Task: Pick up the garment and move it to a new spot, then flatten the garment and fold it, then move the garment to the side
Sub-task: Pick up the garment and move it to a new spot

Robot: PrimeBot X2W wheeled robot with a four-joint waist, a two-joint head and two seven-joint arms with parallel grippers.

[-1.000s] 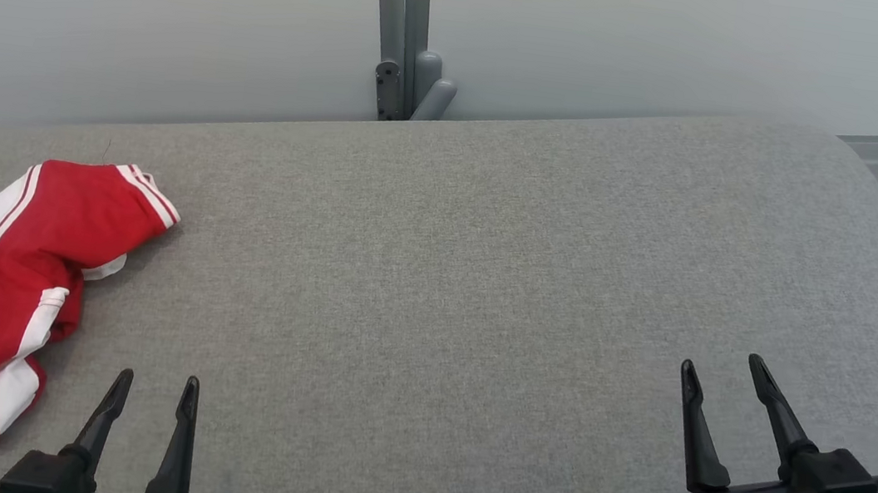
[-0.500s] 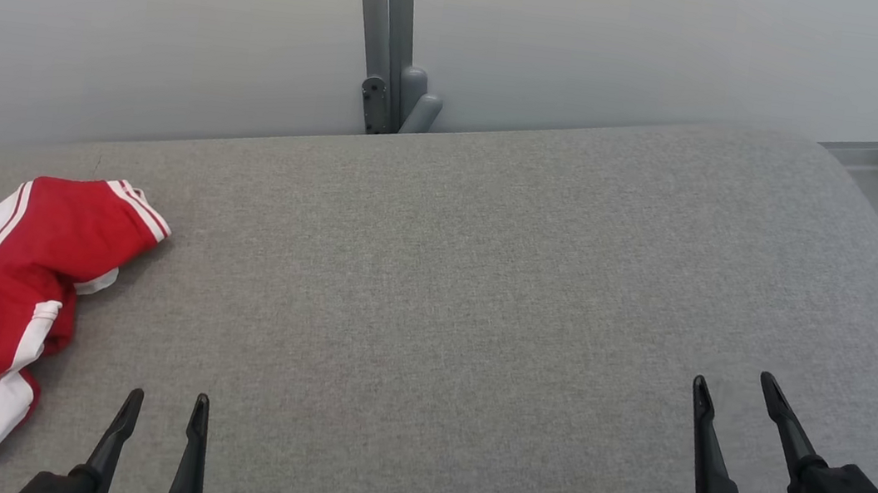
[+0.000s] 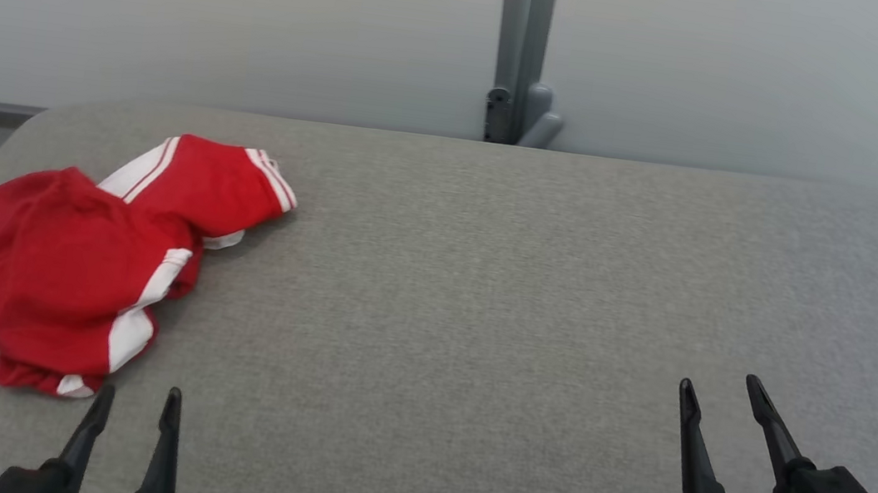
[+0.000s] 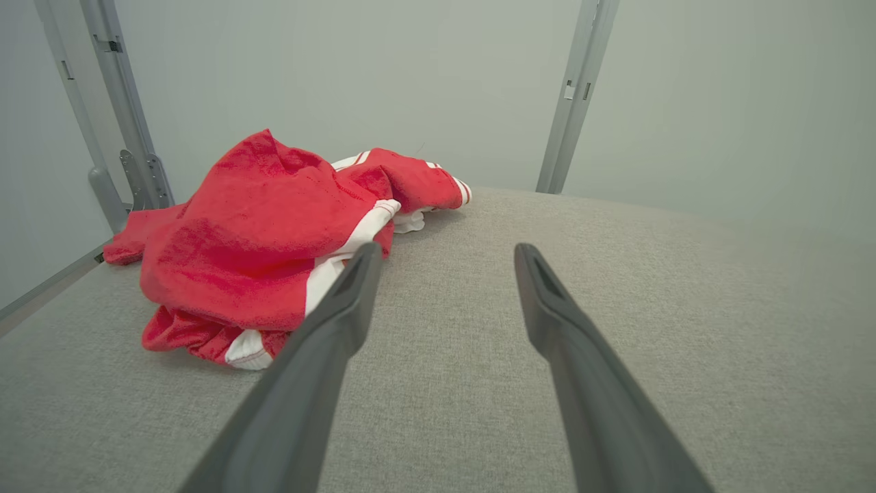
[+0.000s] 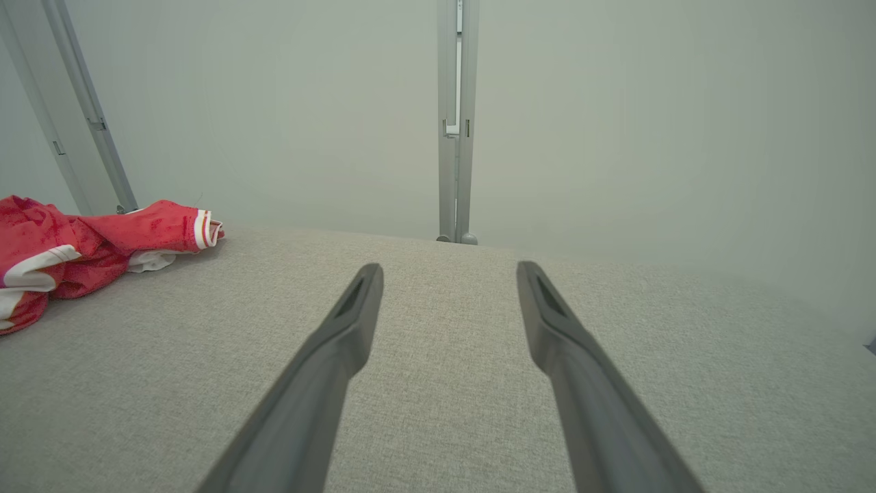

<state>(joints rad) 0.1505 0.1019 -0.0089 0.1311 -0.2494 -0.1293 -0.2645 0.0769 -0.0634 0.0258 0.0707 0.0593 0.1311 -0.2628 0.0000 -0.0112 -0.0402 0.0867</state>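
A crumpled red cloth garment [image 3: 81,261] with white stripes lies in a loose heap on the far left part of the flat grey fabric-covered tabletop [image 3: 484,286], close to its left edge. One striped, hemmed end [image 3: 272,182] points to the right and away from the robot.

The left tool [image 3: 141,390] hovers at the near left, just beside the heap's near end. Its 2 dark fingers are spread and hold nothing. The right tool [image 3: 720,381] sits at the near right, well apart from the cloth, likewise released and empty.

The garment looks light, soft and limp. It will probably sag and drape from any pinch rather than keep its shape, and it is not fragile. Cloth on cloth may drag instead of sliding, so lifting should serve better than pulling.

The left wrist view shows the heap [image 4: 253,226] humped well above the surface, beyond the left tool [image 4: 446,250]. A raised ridge there seems the easiest first hold. For flattening, the doubled striped hem looks like a firmer edge to grasp.
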